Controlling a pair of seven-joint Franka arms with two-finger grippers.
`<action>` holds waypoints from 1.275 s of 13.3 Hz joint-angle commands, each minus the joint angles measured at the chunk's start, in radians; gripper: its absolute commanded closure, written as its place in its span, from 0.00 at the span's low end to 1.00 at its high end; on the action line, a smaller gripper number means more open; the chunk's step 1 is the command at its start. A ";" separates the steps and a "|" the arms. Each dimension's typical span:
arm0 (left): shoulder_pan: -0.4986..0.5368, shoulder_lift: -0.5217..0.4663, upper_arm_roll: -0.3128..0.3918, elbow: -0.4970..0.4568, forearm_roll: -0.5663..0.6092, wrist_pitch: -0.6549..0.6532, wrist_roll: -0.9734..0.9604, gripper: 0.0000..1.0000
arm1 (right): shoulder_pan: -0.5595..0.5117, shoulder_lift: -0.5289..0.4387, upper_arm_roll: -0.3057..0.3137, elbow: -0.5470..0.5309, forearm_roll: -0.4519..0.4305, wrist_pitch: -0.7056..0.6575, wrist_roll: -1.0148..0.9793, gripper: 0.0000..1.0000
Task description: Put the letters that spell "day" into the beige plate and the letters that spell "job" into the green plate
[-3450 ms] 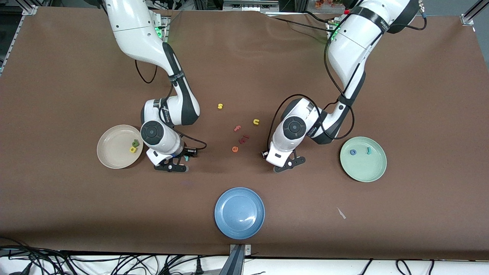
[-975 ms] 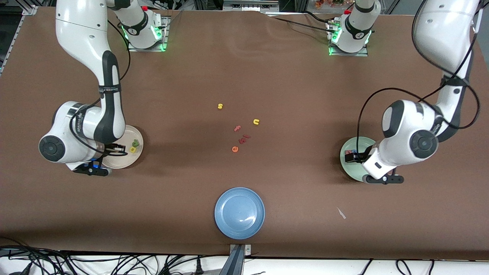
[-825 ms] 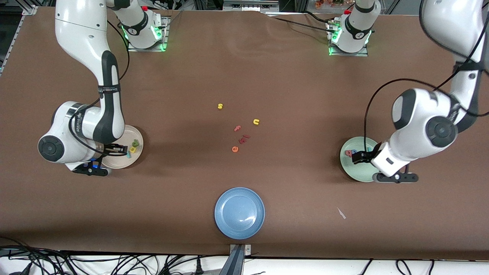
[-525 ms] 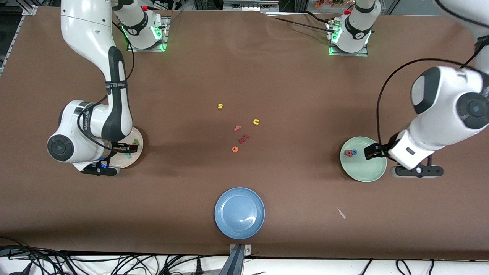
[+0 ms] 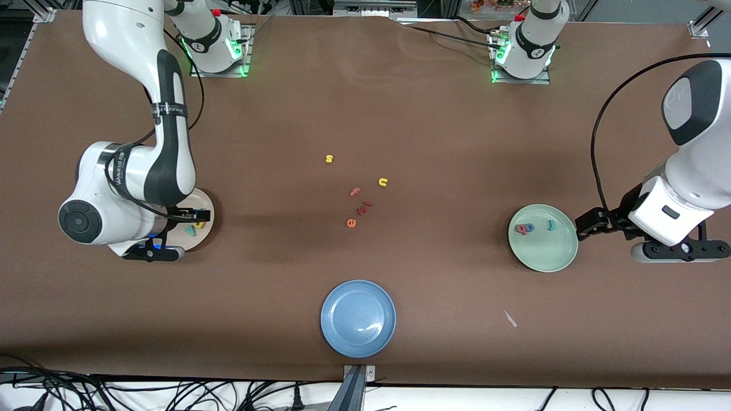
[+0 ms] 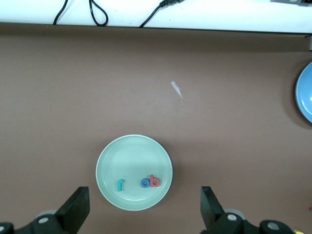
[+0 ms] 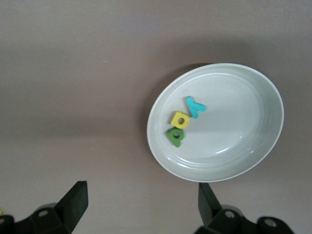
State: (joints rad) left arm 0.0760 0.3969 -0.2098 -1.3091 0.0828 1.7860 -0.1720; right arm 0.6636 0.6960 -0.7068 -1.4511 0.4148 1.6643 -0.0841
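The beige plate holds the teal y and yellow d. In the right wrist view the plate shows y, d and the dark green a lying together. My right gripper hangs open and empty over that plate's edge. The green plate holds the red b touching the blue o, with the teal f apart from them. My left gripper is open, empty and raised over the table beside the green plate, toward the left arm's end.
Mid-table lie loose letters: yellow s, yellow u, pink f, orange e and small red pieces. A blue plate sits near the front edge. A white scrap lies nearer the camera than the green plate.
My right gripper has opened and the teal y now lies in the beige plate. The left arm has risen and pulled away from the green plate toward its own end of the table.
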 commanded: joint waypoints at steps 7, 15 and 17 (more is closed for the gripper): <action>0.016 0.014 0.003 0.031 -0.012 -0.086 0.174 0.00 | -0.162 -0.255 0.416 -0.061 -0.312 0.034 0.217 0.00; 0.013 0.014 0.000 0.031 -0.014 -0.083 0.174 0.00 | -0.470 -0.584 0.704 -0.255 -0.449 0.011 0.147 0.00; 0.011 0.014 -0.003 0.051 -0.015 -0.080 0.166 0.00 | -0.521 -0.611 0.696 -0.241 -0.439 -0.053 0.109 0.00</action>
State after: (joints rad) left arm 0.0869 0.4018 -0.2103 -1.3033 0.0827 1.7237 -0.0267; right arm 0.1899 0.1313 -0.0291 -1.6583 -0.0230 1.6433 0.0594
